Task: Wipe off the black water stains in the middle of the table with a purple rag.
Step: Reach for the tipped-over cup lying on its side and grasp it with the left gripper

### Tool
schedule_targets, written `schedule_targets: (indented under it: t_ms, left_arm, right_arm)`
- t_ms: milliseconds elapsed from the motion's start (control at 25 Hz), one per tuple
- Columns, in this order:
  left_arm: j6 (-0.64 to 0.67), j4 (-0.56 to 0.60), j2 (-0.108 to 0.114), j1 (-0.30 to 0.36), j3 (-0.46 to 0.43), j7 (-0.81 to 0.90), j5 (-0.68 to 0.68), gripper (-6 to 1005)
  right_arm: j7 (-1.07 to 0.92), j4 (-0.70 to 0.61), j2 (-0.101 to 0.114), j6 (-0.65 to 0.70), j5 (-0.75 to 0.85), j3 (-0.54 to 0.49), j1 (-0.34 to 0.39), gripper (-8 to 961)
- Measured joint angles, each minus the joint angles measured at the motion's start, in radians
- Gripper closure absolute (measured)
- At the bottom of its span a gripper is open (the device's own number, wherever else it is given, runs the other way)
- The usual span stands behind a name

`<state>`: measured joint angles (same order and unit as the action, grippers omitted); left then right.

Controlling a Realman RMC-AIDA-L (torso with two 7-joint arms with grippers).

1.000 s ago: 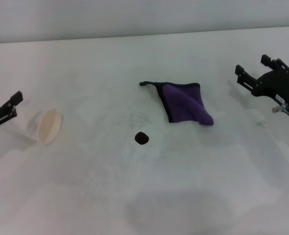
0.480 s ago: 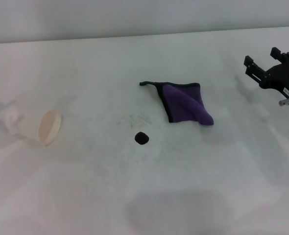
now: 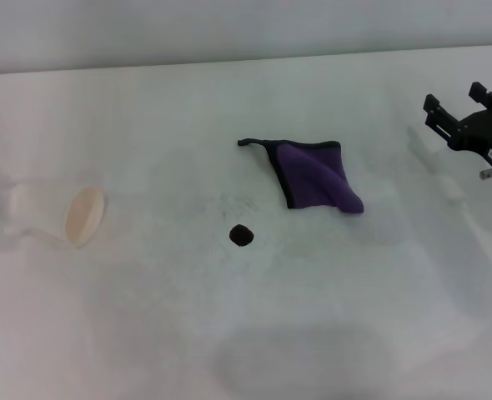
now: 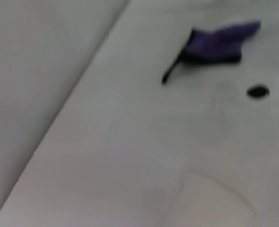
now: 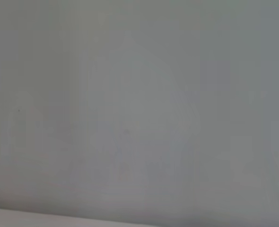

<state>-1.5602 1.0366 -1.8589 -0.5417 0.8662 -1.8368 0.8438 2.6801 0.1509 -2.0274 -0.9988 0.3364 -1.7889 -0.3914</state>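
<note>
a: head view first. purple rag point(image 3: 317, 173) lying flat on the table point(image 3: 229, 333), mid-table and a little toward the far side, one corner folded over, black loop pointing left. black water stains point(image 3: 242, 235) just a single dark blob, near the rag's front-left, not touching it. pale cup point(image 3: 58, 213) on its side well off to the left.

b: and the claws?

a: right claw point(image 3: 464, 117) at the right edge, well apart from the rag, fingers spread and holding nothing. left claw barely a sliver at the left edge; open or closed, cannot tell.

b: left wrist view?

a: rag point(image 4: 217, 42) and stain point(image 4: 257, 91) both far off, nothing gripped in sight.

b: right wrist view?

a: only blank grey surface, nothing of the task.

b: so which step?

a: probably the very start, rag not yet picked up, stain unwiped. next calls for reaching for the cup with the left claw, later pinching the rag's raised fold, then dragging it across the blob.
</note>
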Motion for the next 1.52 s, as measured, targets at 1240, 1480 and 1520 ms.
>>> schedule_targets:
  t_ms: [1240, 1480, 1520]
  left_arm:
    - [0.145, 0.026, -0.169, -0.124, 0.181, -0.172, -0.327, 115]
    - [0.212, 0.002, -0.190, -0.110, 0.194, -0.190, -0.329, 115]
    - [0.219, -0.002, -0.191, -0.108, 0.194, -0.192, -0.329, 115]
  right_arm:
    - [-0.008, -0.010, -0.001, 0.067, 0.003, 0.039, -0.001, 133]
    - [-0.008, -0.010, -0.001, 0.068, 0.003, 0.039, 0.003, 133]
    - [-0.008, -0.010, -0.001, 0.068, 0.003, 0.039, 0.003, 133]
